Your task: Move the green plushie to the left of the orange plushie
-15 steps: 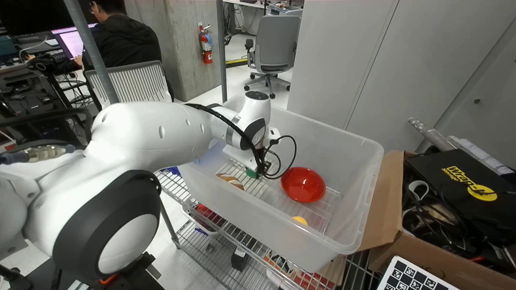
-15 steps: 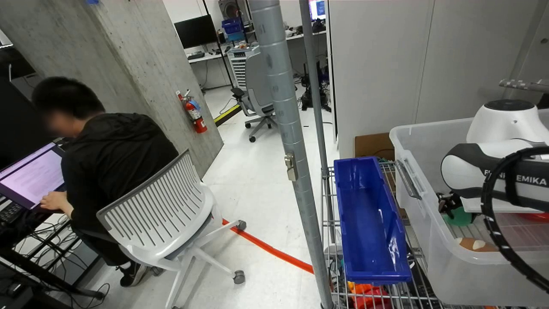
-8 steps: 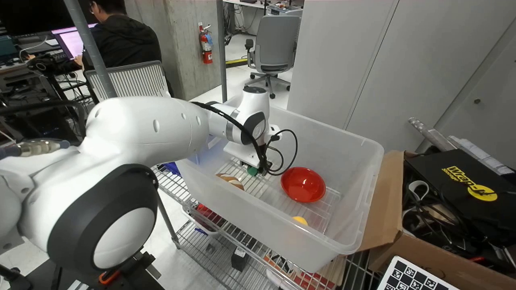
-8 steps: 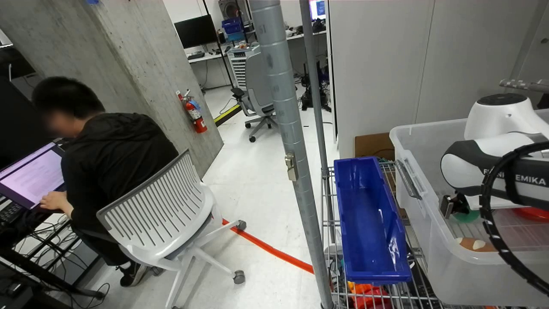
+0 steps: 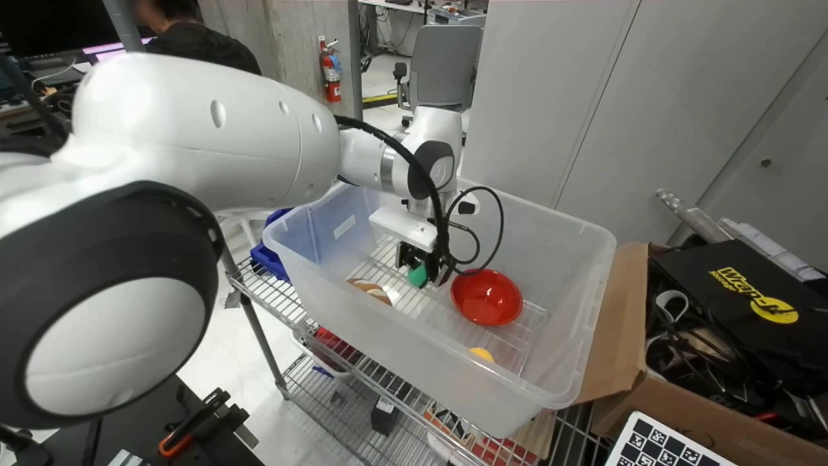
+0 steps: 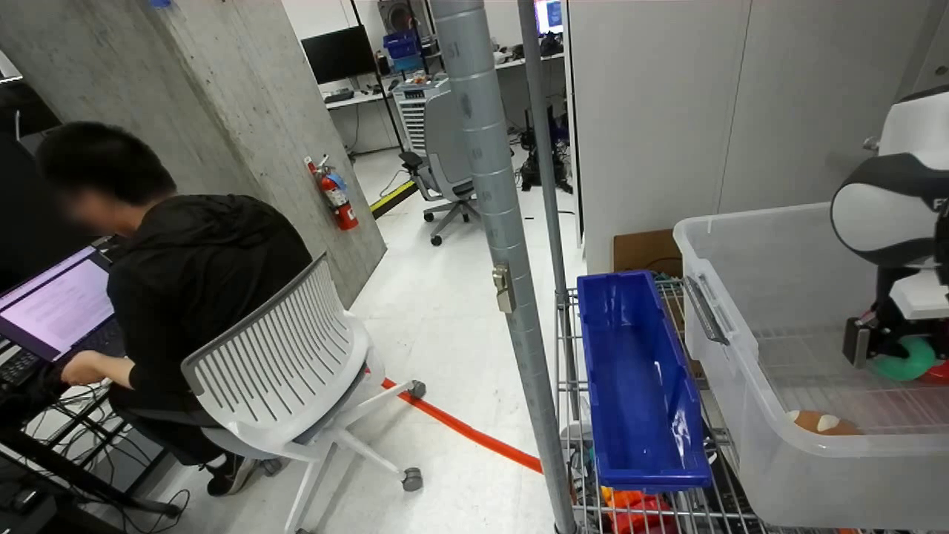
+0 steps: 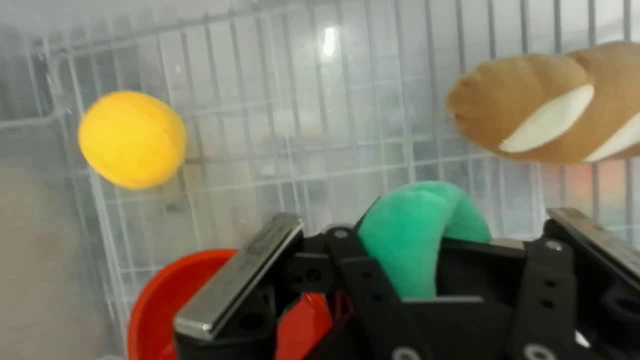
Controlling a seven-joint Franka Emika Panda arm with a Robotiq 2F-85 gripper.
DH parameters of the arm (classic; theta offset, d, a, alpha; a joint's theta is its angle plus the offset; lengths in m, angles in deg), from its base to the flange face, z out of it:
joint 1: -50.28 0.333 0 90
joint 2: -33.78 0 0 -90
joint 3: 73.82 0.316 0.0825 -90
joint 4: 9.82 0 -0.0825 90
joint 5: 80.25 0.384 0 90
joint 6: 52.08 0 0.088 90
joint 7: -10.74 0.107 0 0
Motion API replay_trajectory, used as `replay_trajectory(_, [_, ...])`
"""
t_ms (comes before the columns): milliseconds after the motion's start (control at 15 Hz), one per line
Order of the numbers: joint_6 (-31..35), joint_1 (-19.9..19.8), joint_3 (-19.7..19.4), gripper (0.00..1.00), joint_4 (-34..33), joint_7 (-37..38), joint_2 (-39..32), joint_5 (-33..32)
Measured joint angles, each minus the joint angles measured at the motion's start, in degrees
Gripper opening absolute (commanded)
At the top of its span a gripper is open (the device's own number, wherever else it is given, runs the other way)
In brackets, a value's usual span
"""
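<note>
The green plushie [image 7: 410,235] is pinched and folded between the fingers of my gripper [image 7: 425,242], which is shut on it. In an exterior view, the gripper [image 5: 422,265] hangs inside the clear tub with the green plushie [image 5: 417,277] showing below its black fingers. That plushie [image 6: 906,359] also shows at the far right of an exterior view. A round yellow-orange toy, the orange plushie [image 7: 132,140], lies on the tub floor at the upper left of the wrist view, apart from the gripper. Only the top of this orange plushie [image 5: 482,354] shows over the tub's near wall.
A red bowl [image 5: 486,298] stands on the tub floor close to the gripper. A brown bread-shaped toy with white stripes [image 7: 545,105] lies near one wall. High walls of the clear tub [image 5: 601,243] surround everything. Outside are a blue bin [image 6: 641,378] and a cardboard box [image 5: 614,362].
The gripper has closed on the green plushie and carried it along. In the exterior views the arm has risen and shifted right, with the plushie moving with it.
</note>
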Motion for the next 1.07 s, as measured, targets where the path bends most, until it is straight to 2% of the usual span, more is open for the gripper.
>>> replay_trajectory(200, [-1.67,-1.63,-1.4,0.0,3.98,1.11,2.32,-0.26])
replay_trajectory(533, [-1.59,-4.04,-2.82,0.0,5.86,1.88,0.92,-1.24])
replay_trajectory(1067, [0.5,-3.73,-3.19,0.0,5.73,1.81,-4.4,-6.11])
